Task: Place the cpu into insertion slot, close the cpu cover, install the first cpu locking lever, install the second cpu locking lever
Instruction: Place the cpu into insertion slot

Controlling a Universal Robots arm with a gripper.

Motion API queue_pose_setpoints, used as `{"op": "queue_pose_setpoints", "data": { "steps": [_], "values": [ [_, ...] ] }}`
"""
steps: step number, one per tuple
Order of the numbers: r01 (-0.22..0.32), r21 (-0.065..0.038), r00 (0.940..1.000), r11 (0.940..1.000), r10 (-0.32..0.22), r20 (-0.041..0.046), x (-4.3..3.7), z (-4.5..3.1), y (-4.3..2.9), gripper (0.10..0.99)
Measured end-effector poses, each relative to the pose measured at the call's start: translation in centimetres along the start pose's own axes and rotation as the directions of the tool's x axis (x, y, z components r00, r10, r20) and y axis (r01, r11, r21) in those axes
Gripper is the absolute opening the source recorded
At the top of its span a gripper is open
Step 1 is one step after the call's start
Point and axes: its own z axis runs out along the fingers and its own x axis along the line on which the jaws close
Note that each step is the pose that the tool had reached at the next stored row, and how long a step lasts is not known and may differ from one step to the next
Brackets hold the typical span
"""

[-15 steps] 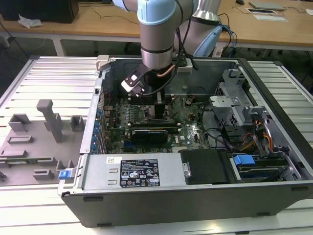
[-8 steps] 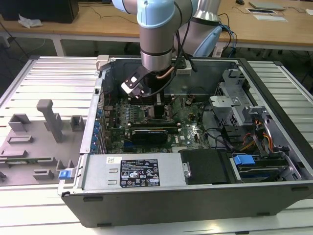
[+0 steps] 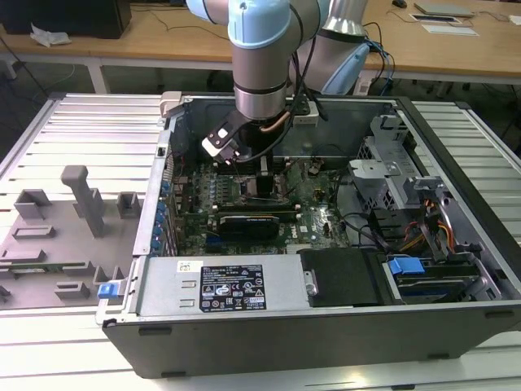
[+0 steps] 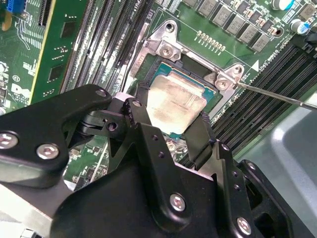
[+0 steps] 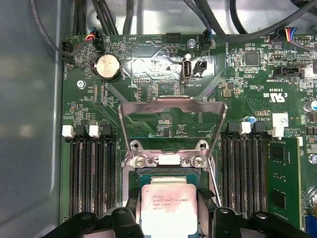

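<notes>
**Computer case** [image 3: 326,346]: open and lying on its side on the slatted grey desk [image 3: 81,122]. Its green circuit board [image 5: 148,74] faces up, so the arm can reach it from above.

**Hand** [image 4: 172,111]: black, with 2 fingers [image 4: 144,124], lowered into the case over the socket. The fingers stand on 2 opposite edges of the cpu and appear pressed against them, so I judge the hand clamped on the chip. An edge grip of this kind leaves the metal top and the underside untouched.

**Cpu** [image 4: 176,99]: flat, silvery-beige top upward, square to the insertion slot and directly over it. Whether it is fully seated or a shade above cannot be told.

**Insertion slot** [image 4: 188,78]: its dark rim shows just past the chip's far edge.

**Cpu cover** [image 5: 173,102]: silvery frame with a cut-out middle, swung up on its hinge beside the slot. It stands open, which leaves the opening free for the chip; it is not yet closed.

**Locking lever** [image 4: 277,95]: 1 thin steel rod, angled out from a socket corner across the memory slots. It looks unlatched, which would let the cover stand up.

**Memory slots** [image 5: 91,173]: 2 long black banks, 1 on each side of the socket.

**Progress**: judged to be step 1, with the cover and levers not yet done.
</notes>
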Motion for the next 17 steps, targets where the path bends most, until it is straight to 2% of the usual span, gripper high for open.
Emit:
{"op": "queue_pose_setpoints", "data": {
  "steps": [7, 8, 10, 12, 14, 17],
  "values": [
    [0.0, 0.0, 1.0, 1.0, 0.0, -0.0002, 0.01, 0.02, 0.0, 0.553],
    [0.0, 0.0, 1.0, 1.0, 0.0, -0.0002, 0.01, 0.03, 0.0, 0.616],
    [0.0, 0.0, 1.0, 1.0, 0.0, -0.0002, 0.01, 0.03, 0.0, 0.616],
    [0.0, 0.0, 1.0, 1.0, 0.0, -0.0003, 0.01, -0.16, 0.02, 0.616],
    [0.0, 0.0, 1.0, 1.0, 0.0, -0.0002, 0.01, -0.65, 0.06, 0.616],
    [0.0, 0.0, 1.0, 1.0, 0.0, -0.0003, 0.02, -0.71, 0.07, 0.616]
  ]
}}
